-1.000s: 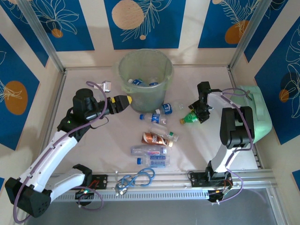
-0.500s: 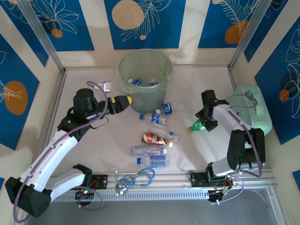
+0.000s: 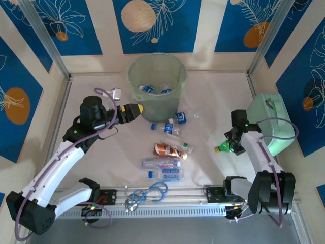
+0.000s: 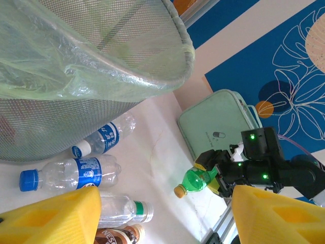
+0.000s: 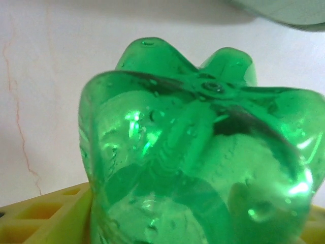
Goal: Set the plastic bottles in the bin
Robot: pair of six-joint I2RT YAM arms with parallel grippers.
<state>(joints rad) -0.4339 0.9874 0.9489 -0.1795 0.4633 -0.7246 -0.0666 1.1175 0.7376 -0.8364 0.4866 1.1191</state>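
Carry crushed green plastic bottle (image 3: 224, 148), pinched in right gripper (image 3: 232, 146), high over to wide-spread left gripper, beside round translucent pale-green bin (image 3: 131, 81).

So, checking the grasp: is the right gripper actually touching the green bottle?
Touching. In the right wrist view the green bottle sits pressed against the right gripper's yellow fingers.

Two arms, matched pair.
- Left arm (image 3: 63, 155), right arm (image 3: 257, 153): white link shells, black joint housings, small green indicator lights.
- Cables (image 3: 101, 90): lilac-grey, looped along each arm.
- Left hand (image 3: 133, 109), right hand (image 3: 234, 145): black bodies, yellow moulded fingers (image 4: 51, 218) with recessed grid pockets.
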